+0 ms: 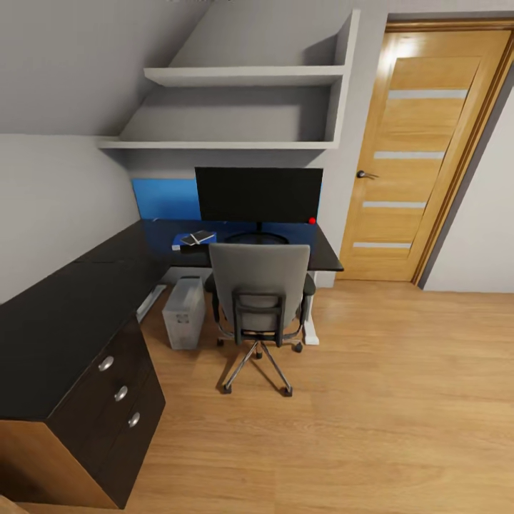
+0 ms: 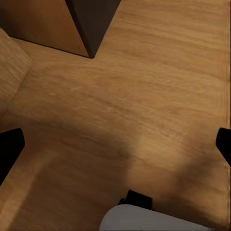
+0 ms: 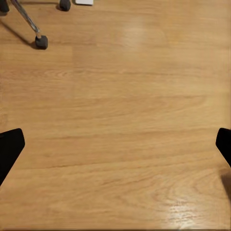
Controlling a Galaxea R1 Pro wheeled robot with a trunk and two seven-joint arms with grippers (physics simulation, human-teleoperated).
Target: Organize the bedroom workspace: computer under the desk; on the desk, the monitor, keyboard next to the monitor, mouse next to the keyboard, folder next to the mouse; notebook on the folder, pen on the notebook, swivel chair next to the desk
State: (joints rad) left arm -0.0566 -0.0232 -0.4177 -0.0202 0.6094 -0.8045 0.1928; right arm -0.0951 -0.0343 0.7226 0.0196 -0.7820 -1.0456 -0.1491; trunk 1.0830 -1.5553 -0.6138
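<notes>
Both tools hang wide open over bare floor, far from the swivel chair, which should roll easily if pushed by its stiff back.

Desk ahead of me: black top, white leg. Monitor black, screen dark, a small red dot at its lower corner. Blue panel on the wall behind it. Swivel chair: grey back, black frame and castors, silvery base legs. Computer under the desk is light grey. Something blue with a dark item on top lies on the desk; cannot tell which things. Drawer unit dark brown-black with round silver knobs, wood-toned side. Floor warm honey wood grain. Door oak-coloured with pale frosted horizontal strips. Walls and shelves pale grey. My fingertips black.
</notes>
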